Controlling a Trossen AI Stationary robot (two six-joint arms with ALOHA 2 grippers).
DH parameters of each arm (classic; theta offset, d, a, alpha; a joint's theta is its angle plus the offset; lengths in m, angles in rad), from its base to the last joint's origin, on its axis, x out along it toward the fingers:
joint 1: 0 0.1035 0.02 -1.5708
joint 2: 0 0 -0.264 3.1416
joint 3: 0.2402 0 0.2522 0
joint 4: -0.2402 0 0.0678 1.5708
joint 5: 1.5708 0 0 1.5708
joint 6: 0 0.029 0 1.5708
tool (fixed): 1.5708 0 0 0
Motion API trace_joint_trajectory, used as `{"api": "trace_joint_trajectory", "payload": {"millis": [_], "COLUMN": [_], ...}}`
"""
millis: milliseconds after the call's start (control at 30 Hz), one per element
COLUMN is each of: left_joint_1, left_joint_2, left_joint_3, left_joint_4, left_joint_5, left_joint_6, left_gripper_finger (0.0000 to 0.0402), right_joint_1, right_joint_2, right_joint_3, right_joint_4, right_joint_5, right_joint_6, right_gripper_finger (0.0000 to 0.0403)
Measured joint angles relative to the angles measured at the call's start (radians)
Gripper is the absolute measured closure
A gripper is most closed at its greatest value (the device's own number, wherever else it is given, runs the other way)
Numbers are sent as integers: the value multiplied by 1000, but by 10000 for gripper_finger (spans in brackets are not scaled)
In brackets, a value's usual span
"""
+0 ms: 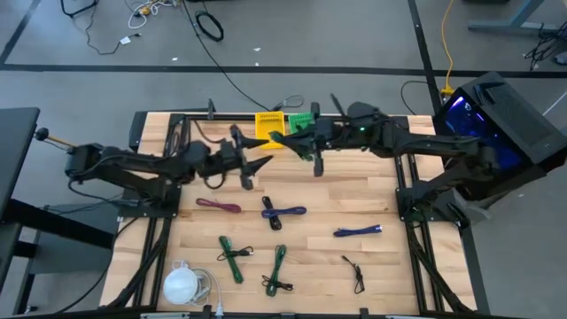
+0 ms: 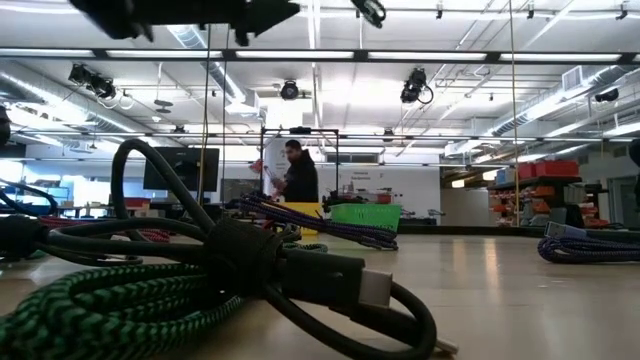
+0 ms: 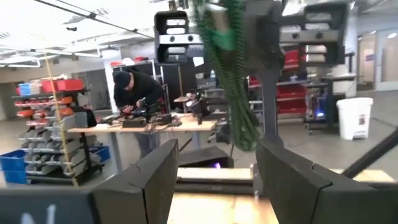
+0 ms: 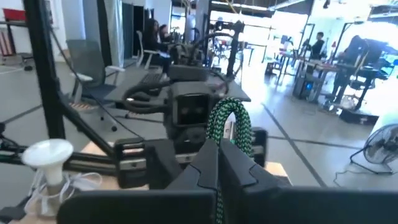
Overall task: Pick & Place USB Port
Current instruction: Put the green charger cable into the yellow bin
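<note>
A green braided USB cable (image 1: 316, 164) hangs in the air over the far middle of the table, with my right gripper (image 1: 310, 147) shut on it. The right wrist view shows the cable's bend (image 4: 230, 127) standing out past the shut fingers. Just left of it, my left gripper (image 1: 255, 155) stands open and raised off the table, pointing toward the cable. In its wrist view the cable (image 3: 231, 81) hangs beyond the two spread fingers (image 3: 155, 180). A yellow bin (image 1: 269, 126) and a green bin (image 1: 302, 121) stand at the far edge. My right gripper pinches the green cable between its two fingers, just behind the bent loop (image 4: 219, 155). The fingers reach in about level from the table's right. The bundle hangs below them (image 3: 239, 118), clear of the table.
Several bundled cables lie on the table's near half: maroon (image 1: 219, 206), blue (image 1: 282, 213), purple (image 1: 357, 231), two green (image 1: 230, 257) (image 1: 277, 270) and black (image 1: 355, 270). A white object (image 1: 182, 284) sits at the near left corner. A person (image 2: 297, 172) stands beyond the table.
</note>
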Motion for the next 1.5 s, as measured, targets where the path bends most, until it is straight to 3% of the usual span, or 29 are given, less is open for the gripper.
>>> {"api": "trace_joint_trajectory", "payload": {"millis": [200,533,633,767,1033,1133,1333,1500], "left_joint_1": [45,58,63,79,120,138,209,297], "left_joint_2": [126,252,251,252,251,251,237,237], "left_joint_3": [137,288,300,300,300,300,299,299], "left_joint_4": [22,19,13,-3,-65,-92,-214,-351], "left_joint_5": [182,262,275,303,316,314,311,308], "left_joint_6": [-47,-48,-62,-62,-117,-132,-150,-169], "left_gripper_finger": [181,193,236,367,372,372,372,372], "right_joint_1": [8,9,9,8,-6,-15,-35,-40], "right_joint_2": [-18,-11,-10,-10,-13,-34,-122,-192], "right_joint_3": [0,0,0,0,0,0,0,1], "right_joint_4": [-4,1,-2,-3,-23,-69,-248,-412], "right_joint_5": [-1,0,0,-1,8,76,316,412], "right_joint_6": [-36,-40,-44,-44,-51,-57,-85,-61], "right_gripper_finger": [402,402,402,402,399,384,339,301]}}
